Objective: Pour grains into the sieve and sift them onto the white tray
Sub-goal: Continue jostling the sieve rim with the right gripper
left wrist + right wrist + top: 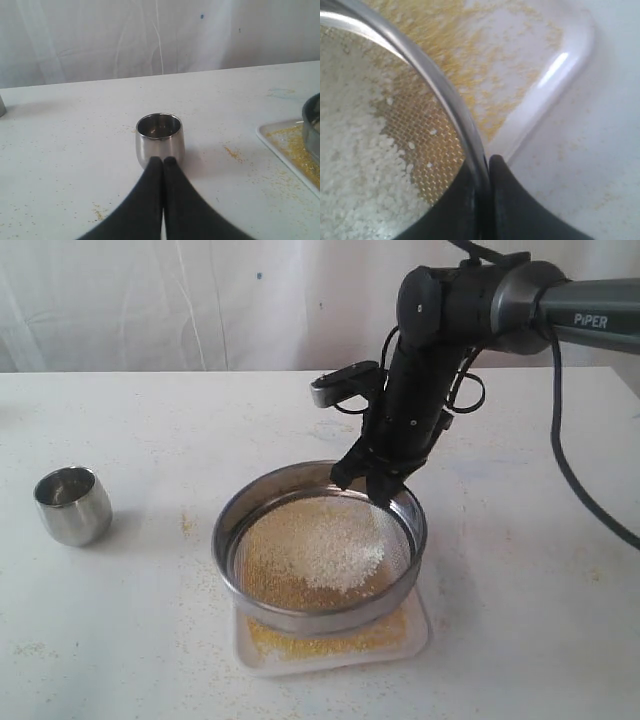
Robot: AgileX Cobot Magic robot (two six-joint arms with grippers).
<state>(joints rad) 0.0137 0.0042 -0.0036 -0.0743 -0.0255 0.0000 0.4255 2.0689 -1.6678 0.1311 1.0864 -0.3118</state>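
The round steel sieve (300,617) is held just over the white tray (418,633), with my right gripper (372,480) shut on its far rim. One finger is inside the rim (435,85) and one outside, right gripper (487,162). White kernels and some yellow granules, the grains (325,545), lie on the mesh. Fine yellow granules (470,45) cover the tray (555,95) beneath. My left gripper (163,161) is shut and empty, its tips well short of the steel cup (159,137); it does not show in the exterior view.
The small shiny cup (73,505) stands upright at the left of the white table. Stray yellow granules (232,152) dot the table between cup and tray (280,145). A white curtain hangs behind the table.
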